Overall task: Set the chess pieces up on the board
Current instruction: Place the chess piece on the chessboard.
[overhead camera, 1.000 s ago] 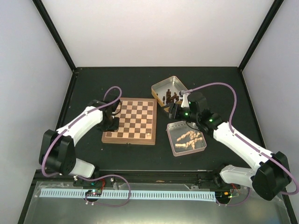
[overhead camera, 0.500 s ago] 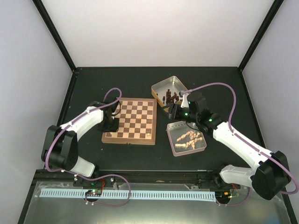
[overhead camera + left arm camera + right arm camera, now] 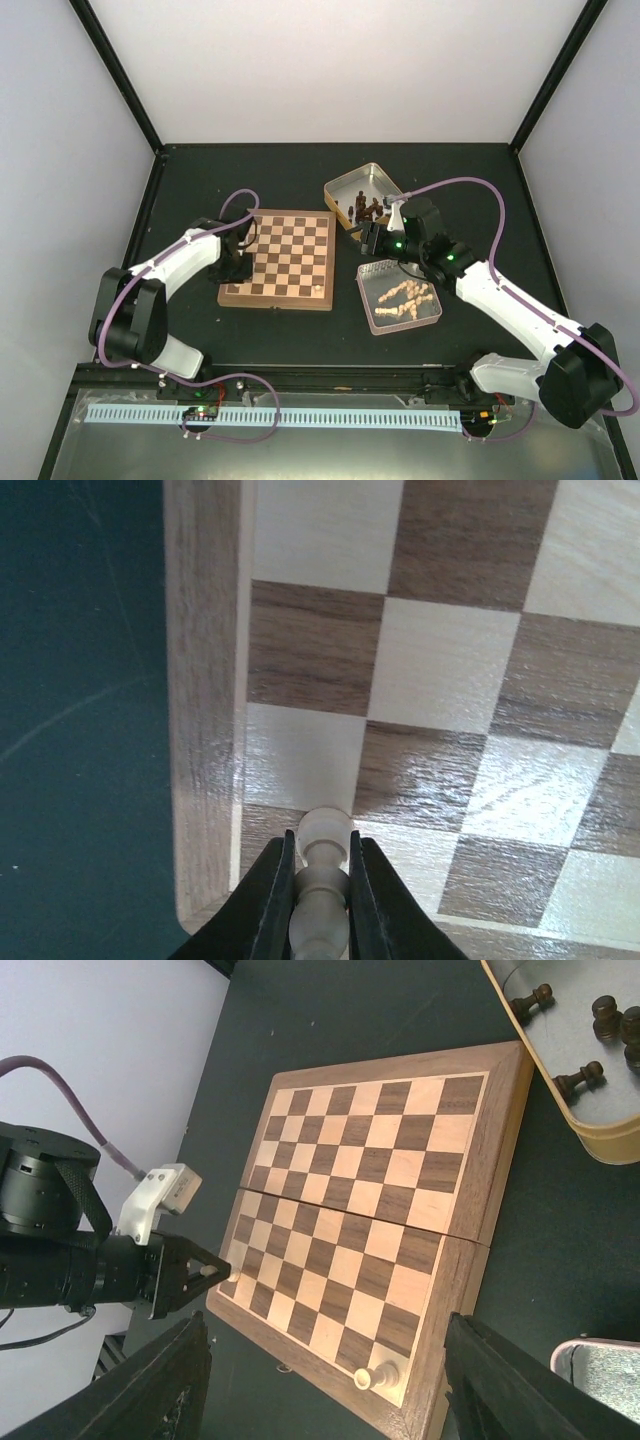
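The board (image 3: 280,258) lies left of centre, and the left wrist view shows its near-left corner (image 3: 300,750). My left gripper (image 3: 238,264) (image 3: 322,837) is shut on a pale chess piece (image 3: 322,880) held just over that corner square. The right wrist view shows the same grip (image 3: 207,1271). Another pale piece (image 3: 319,290) (image 3: 375,1375) stands on the near-right corner square. More pale chess pieces (image 3: 402,297) lie in a tin. My right gripper (image 3: 370,238) (image 3: 328,1325) hovers open to the right of the board, with nothing between its fingers.
A square tin (image 3: 345,185) behind the right gripper holds several dark brown pieces (image 3: 366,208) (image 3: 600,1010). The tin (image 3: 372,268) with the pale pieces sits right of the board, under the right arm. Black frame posts stand at the table's far corners.
The left arm has shifted slightly at the board's left edge, still holding the pale piece. The right arm has stayed where it was.
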